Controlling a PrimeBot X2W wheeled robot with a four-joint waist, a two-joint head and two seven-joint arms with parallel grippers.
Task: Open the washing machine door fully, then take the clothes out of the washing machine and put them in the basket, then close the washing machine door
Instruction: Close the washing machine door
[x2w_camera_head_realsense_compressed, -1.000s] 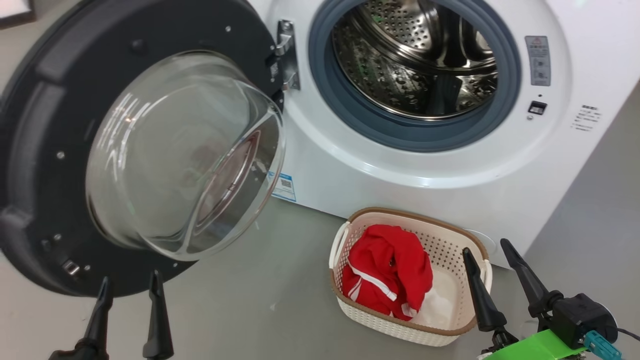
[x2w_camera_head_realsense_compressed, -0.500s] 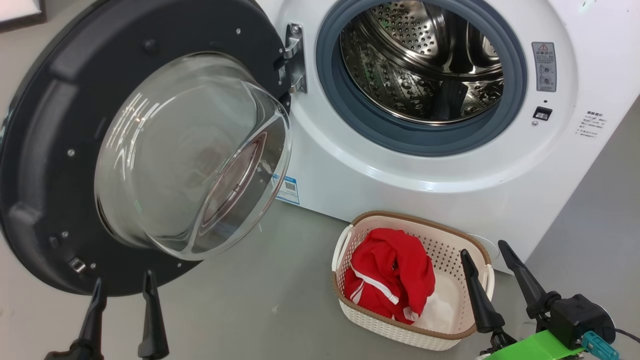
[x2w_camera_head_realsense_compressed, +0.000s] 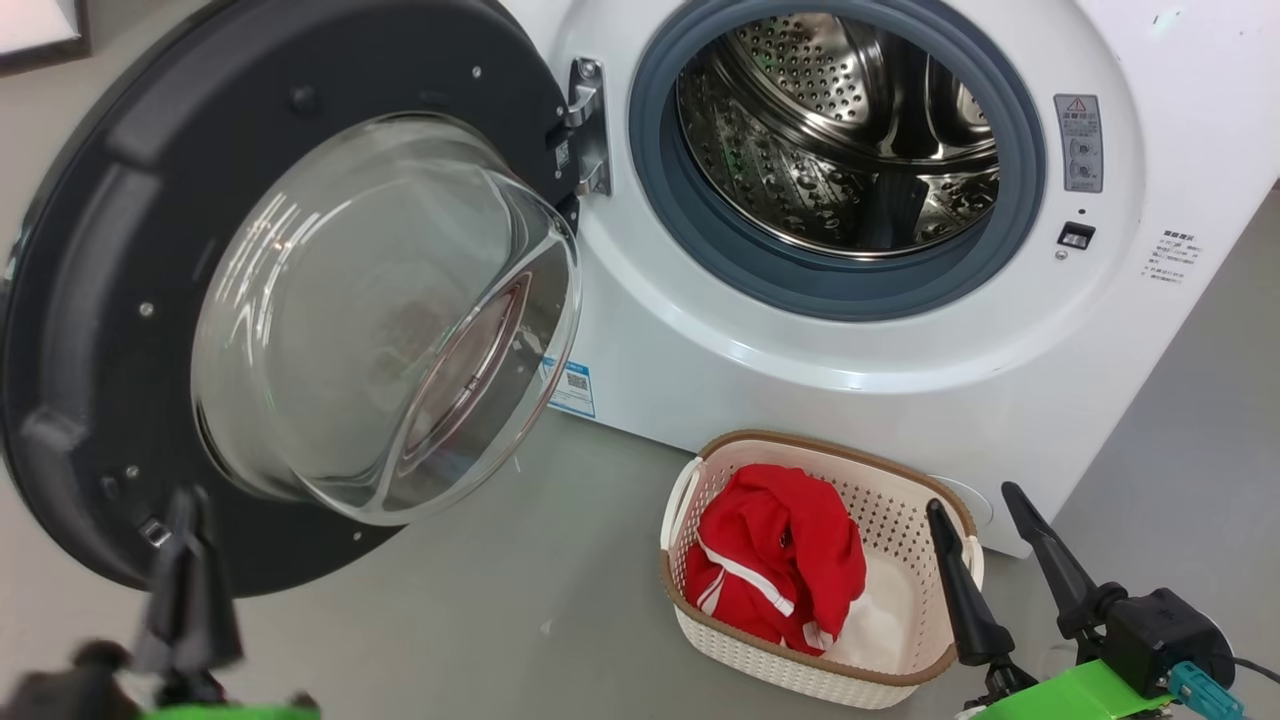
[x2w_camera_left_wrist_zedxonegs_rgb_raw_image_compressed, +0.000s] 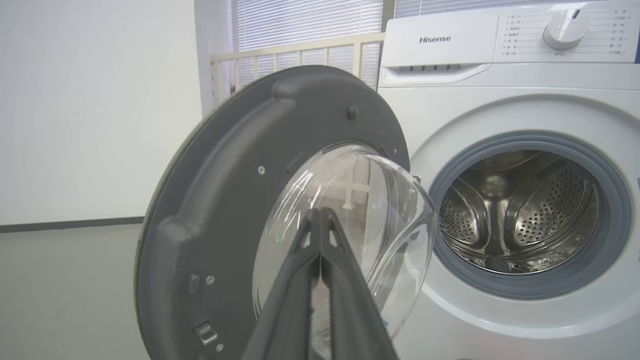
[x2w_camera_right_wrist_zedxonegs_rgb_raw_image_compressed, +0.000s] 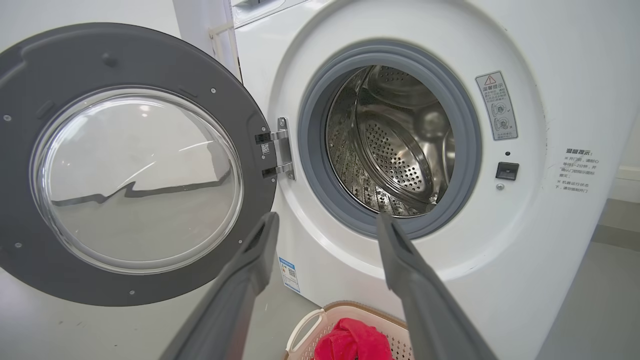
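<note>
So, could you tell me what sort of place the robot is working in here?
Probably a laundry corner, perhaps in a lab or office: a white front-loading washing machine stands on a bare grey floor, with a basket before it and window blinds behind.

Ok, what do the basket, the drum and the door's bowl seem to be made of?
Basket: matte cream plastic, judging by its moulded holes; brown woven-look rim. Drum: polished metal, likely steel, with mirror-like reflections and punched holes. Door's bowl: clear and glossy, glass or clear plastic; the look leaves that open.
</note>
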